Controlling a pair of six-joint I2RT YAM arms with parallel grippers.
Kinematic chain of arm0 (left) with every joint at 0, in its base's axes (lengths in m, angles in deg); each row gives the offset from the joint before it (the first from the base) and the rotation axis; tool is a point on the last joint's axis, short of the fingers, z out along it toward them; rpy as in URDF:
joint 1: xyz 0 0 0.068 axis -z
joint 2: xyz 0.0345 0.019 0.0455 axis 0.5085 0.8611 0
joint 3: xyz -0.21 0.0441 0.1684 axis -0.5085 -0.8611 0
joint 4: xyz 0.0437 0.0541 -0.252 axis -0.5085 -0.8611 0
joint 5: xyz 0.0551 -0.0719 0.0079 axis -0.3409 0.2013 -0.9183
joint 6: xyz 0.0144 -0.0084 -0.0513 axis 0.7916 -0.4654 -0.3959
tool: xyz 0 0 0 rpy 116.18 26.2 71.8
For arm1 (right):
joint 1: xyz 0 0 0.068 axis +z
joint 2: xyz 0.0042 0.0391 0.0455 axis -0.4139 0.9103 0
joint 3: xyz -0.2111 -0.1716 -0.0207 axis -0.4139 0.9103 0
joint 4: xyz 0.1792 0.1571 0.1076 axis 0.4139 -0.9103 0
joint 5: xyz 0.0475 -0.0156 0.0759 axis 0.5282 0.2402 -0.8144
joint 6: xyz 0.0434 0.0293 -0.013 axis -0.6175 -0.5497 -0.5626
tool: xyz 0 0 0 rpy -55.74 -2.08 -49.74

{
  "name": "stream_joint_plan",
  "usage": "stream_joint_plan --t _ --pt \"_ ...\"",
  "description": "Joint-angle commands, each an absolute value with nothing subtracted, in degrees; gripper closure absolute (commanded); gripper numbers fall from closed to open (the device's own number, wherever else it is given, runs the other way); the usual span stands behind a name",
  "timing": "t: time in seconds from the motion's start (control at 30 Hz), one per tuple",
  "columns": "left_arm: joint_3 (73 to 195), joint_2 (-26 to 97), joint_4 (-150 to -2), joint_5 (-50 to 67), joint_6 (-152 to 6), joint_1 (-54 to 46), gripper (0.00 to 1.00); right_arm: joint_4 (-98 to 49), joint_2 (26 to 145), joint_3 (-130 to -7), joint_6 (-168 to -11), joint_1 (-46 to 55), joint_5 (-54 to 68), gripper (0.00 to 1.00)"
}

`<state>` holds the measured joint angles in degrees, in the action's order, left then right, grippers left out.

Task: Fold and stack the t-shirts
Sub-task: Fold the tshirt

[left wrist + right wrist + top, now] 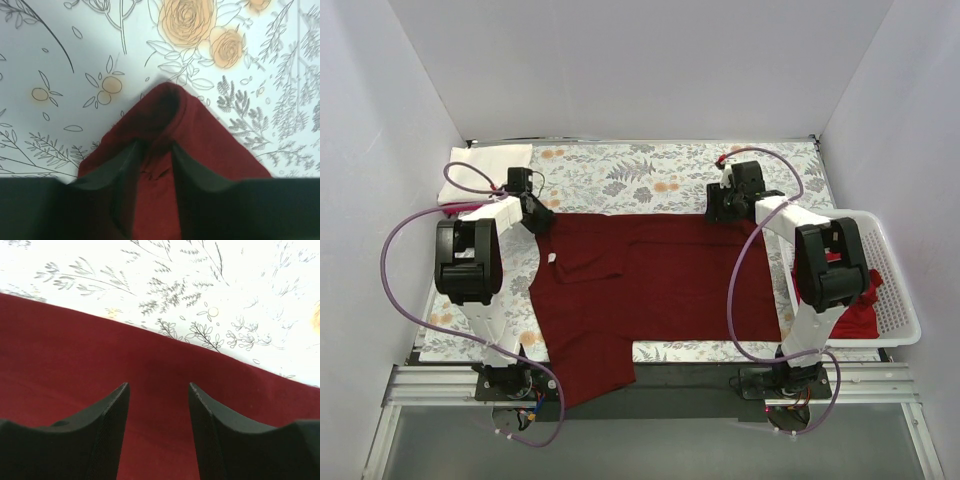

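**Materials and finishes.**
- Maroon t-shirt (pixel 660 285): soft knit cloth, matt, faintly fuzzy along its folded edge.
- Cream t-shirt (pixel 490 160) and brighter red t-shirt (pixel 855 318): matt cloth likewise.
- Table covering (pixel 620 175): smooth sheet printed with floral line work, low sheen; whether it is cloth or paper cannot be told.
- Basket (pixel 905 300): white moulded plastic lattice, slightly glossy.
- Fingers (pixel 102 425) of the right gripper (pixel 157 390): black, matt, finely stippled.
- Arm housings (pixel 470 260): hard black and white plastic, satin finish.
- Cables (pixel 395 250): purple, with a smooth glossy sheath.
- Front rail (pixel 690 398): bare brushed metal.
- Walls (pixel 640 60): plain white, matt.
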<state>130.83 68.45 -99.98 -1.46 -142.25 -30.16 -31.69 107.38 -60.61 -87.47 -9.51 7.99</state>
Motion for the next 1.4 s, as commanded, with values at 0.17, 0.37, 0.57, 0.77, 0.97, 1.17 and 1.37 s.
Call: stream_joint_plan --t 0.17,0.37,0.57,0.77,0.97,1.17,1.37 --pt "134.1 71.8 -102.0 -9.0 -141.9 -35.7 0.92 -28.5 112.9 -63.1 -92.1 -12.0 10.1 0.44" --pt "137.1 72.2 -102.8 -9.6 -139.4 -36.7 0.89 -28.5 112.0 -63.3 -93.9 -14.0 13.5 0.44" --pt "136.3 70.8 -102.7 -8.8 -138.8 -36.7 0.8 -28.9 110.5 -63.0 -94.2 -16.3 15.4 0.44" --pt "136.3 67.3 -102.7 -5.8 -138.8 -36.7 0.69 -29.0 105.0 -61.6 -92.8 -16.3 11.9 0.46" --pt "134.9 60.5 -102.8 -3.9 -138.8 -36.7 0.66 -29.0 102.6 -59.0 -93.7 -16.3 7.1 0.55" --pt "130.2 52.9 -102.7 -2.3 -137.9 -36.7 0.65 -29.0 104.2 -55.2 -94.8 -16.6 9.0 0.58" --pt "125.7 48.9 -102.0 -1.5 -136.6 -36.7 0.64 -29.5 105.5 -53.3 -95.5 -17.2 12.5 0.59"
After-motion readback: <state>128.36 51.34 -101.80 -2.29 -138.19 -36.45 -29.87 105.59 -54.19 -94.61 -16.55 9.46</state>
